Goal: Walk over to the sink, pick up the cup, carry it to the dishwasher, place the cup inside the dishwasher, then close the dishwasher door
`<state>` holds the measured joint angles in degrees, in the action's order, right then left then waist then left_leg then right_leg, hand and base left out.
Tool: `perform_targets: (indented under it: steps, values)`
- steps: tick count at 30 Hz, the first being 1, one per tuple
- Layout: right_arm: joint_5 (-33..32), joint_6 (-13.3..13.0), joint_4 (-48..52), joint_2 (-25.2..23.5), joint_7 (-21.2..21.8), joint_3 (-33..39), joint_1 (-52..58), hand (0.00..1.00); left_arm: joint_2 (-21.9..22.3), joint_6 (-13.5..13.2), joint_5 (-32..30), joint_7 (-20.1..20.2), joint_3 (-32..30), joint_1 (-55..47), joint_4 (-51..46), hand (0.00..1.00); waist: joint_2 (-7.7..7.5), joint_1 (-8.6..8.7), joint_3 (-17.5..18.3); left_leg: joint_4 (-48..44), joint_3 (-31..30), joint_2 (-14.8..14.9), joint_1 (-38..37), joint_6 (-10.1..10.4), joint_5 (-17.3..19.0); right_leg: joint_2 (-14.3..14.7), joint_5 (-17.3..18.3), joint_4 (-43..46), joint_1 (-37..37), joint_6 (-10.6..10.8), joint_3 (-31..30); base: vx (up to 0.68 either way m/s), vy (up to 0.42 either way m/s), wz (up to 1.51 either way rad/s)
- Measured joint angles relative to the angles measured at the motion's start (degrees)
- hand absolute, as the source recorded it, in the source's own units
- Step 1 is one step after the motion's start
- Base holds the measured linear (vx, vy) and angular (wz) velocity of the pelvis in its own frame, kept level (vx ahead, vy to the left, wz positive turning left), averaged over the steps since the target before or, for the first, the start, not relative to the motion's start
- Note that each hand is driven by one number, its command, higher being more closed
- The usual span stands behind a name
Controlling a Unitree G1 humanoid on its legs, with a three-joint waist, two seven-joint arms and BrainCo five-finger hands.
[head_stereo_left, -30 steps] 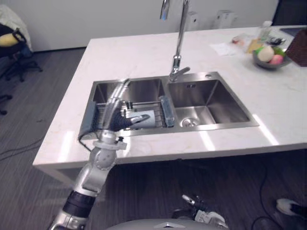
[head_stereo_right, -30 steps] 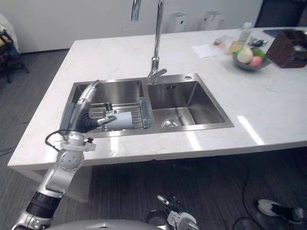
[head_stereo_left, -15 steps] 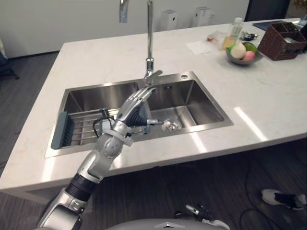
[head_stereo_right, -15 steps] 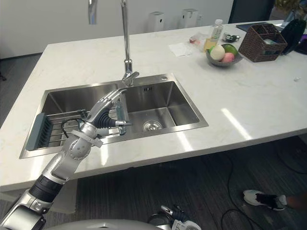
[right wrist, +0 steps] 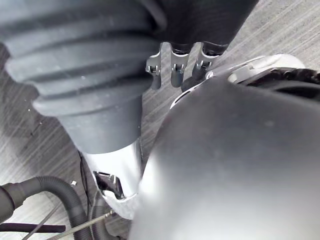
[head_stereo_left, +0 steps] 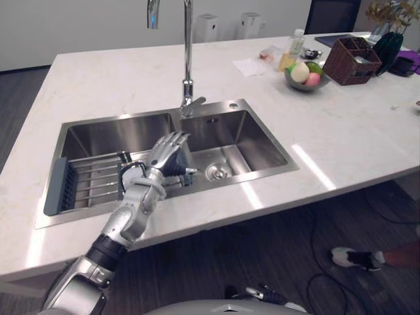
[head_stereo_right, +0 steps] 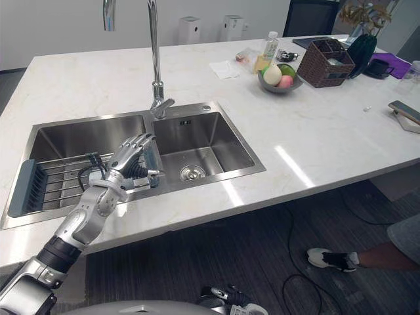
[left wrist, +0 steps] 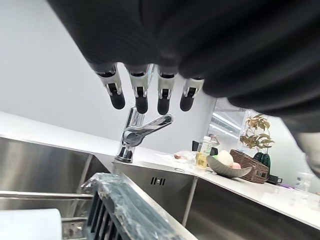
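Got the left hand [head_stereo_left: 165, 154] at centre-left of the head view, raised over the middle of the sink [head_stereo_left: 261, 139]. Reading its fingers [left wrist: 141, 102] as straight and slightly spread — curled round nothing, tips in open air in front of the faucet [head_stereo_left: 188, 65]. Placing the cup [left wrist: 29, 224] below the hand: just a white rounded edge in the lower left corner of the left wrist view, lying on the rack [head_stereo_left: 92, 178] in the sink's left half, beside the rack's dark plastic-wrapped end piece [left wrist: 125, 210]. Mostly hidden behind the hand in the head views, so can't tell whether hand and cup touch. Can't tell the state of the right hand [right wrist: 177, 70] — hanging low above the grey floor [right wrist: 290, 30]. Further back on the counter [head_stereo_left: 354, 125], upper right: fruit bowl [head_stereo_left: 303, 75] next to a wicker basket [head_stereo_left: 354, 58]. Also spotting a person's shoe [head_stereo_left: 351, 257] on the floor, lower right.
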<state>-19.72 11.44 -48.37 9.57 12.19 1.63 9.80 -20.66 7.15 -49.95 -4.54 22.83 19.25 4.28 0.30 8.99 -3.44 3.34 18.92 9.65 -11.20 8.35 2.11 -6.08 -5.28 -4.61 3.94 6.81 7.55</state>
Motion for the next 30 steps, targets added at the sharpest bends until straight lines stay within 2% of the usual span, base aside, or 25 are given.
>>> perform_targets:
  steps: [7, 11, 16, 30]
  values:
    - [2.0, 0.8, -0.1, 0.8, 0.0, -1.3, -1.0, 0.00, -1.4, 3.0, -2.2, 0.0, 0.9, 0.0, 4.5, 0.00, 1.06, 0.29, 0.3, -0.2, 0.0, -0.4, 0.0, -0.4, -0.3, -0.5, -0.8, -0.1, 0.0, -0.2, 0.9, -0.06, -0.009, -0.01]
    - [2.0, 1.3, -0.1, 1.1, 0.0, -1.6, -1.0, 0.00, -1.4, 3.1, -3.2, 0.0, 0.8, 0.0, 6.0, 0.00, 1.41, 0.27, 0.5, -0.1, 0.0, -0.6, -0.1, -0.6, -0.5, -0.7, -1.0, -0.4, 0.0, -0.1, 0.9, -0.07, -0.009, 0.00]
    - [2.0, 1.9, -0.6, 1.3, 0.0, -1.6, -1.6, 0.00, -1.4, 3.6, -4.4, 0.1, 0.8, 0.0, 6.9, 0.00, 1.52, 0.26, 0.6, 0.7, -0.1, -0.7, -0.2, -0.6, -1.3, -0.7, -1.1, -0.4, -0.1, -0.2, 1.0, -0.02, -0.008, 0.01]
    - [2.2, 2.5, -2.1, 1.3, 0.0, -1.4, -2.3, 0.00, -1.7, 7.5, -5.4, 0.0, -3.0, -0.3, 12.7, 0.00, 1.62, 0.38, 0.6, 1.1, -0.1, -0.8, -0.5, -0.5, -1.4, -0.7, -1.2, -0.4, 0.0, 0.0, 1.0, 0.00, 0.000, 0.00]
